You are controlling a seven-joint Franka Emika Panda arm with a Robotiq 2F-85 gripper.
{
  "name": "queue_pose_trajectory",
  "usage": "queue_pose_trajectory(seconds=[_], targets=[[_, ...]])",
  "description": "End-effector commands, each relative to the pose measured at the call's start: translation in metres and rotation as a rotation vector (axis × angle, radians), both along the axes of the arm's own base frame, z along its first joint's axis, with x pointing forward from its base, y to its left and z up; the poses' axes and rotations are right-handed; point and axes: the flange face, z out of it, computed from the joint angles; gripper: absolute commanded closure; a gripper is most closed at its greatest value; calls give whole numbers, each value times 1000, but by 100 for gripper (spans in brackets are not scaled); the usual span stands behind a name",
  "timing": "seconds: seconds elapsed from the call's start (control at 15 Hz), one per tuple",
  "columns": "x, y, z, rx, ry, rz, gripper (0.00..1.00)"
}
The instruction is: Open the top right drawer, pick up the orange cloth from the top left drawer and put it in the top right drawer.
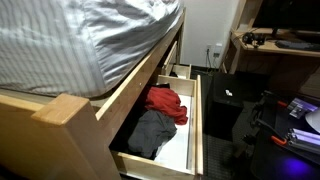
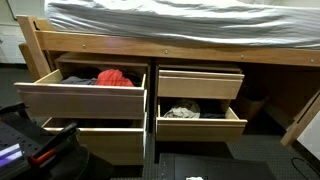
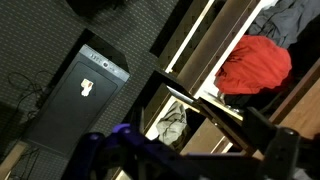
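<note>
Now, gripper [image 3: 190,150]: released, empty.
orange cloth [image 2: 116,78]: exposed toward top left drawer [image 2: 60,100]'s right end, reachable.
top right drawer [image 2: 200,84]: barely out, probably opens first.

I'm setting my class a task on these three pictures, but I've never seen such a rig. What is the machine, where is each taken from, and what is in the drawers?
The machine is a single robot arm, steered by a person. Two cameras stand outside it and look from different places at the drawers under a bed. The third sits on the wrist, so the gripper shows blurred at the bottom: open, holding nothing. The top left drawer is pulled out; in it lie the orange cloth and a dark grey garment.
</note>
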Motion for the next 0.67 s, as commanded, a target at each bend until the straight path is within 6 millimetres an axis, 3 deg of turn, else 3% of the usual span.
queue_pose_trajectory(seconds=[0.0,0.4,0.6], targets=[[14,-1,-9,-9,-3,-29,0],[82,-15,-103,-45,39,-119,0],[103,-18,-154,-17,120,-136,0]])
